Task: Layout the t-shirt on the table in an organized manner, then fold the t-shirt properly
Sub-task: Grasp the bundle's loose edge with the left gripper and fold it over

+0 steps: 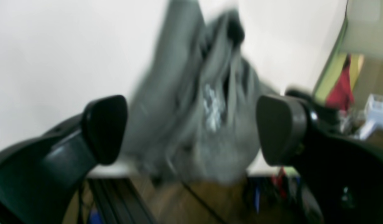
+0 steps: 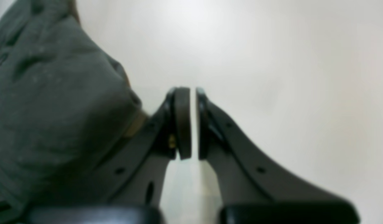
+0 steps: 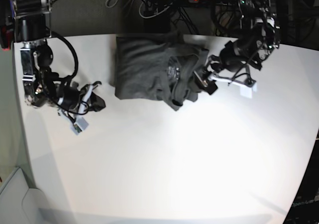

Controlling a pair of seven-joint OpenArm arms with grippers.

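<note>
Left wrist view blurs the t-shirt (image 1: 191,124), seemingly loose between the wide-open left tool (image 1: 191,130); right tool (image 2: 193,124) closed, empty.

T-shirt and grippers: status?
Left gripper open beside bunched t-shirt. Right gripper shut, empty, apart from the cloth. Shirt crumpled at table far edge. Nothing obstructing.

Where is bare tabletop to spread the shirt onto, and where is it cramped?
The table is bare across its whole near half, below the t-shirt. A narrow bare strip lies between the shirt and the right gripper. The far edge is crowded: bunched shirt with the left gripper right beside it.
</note>
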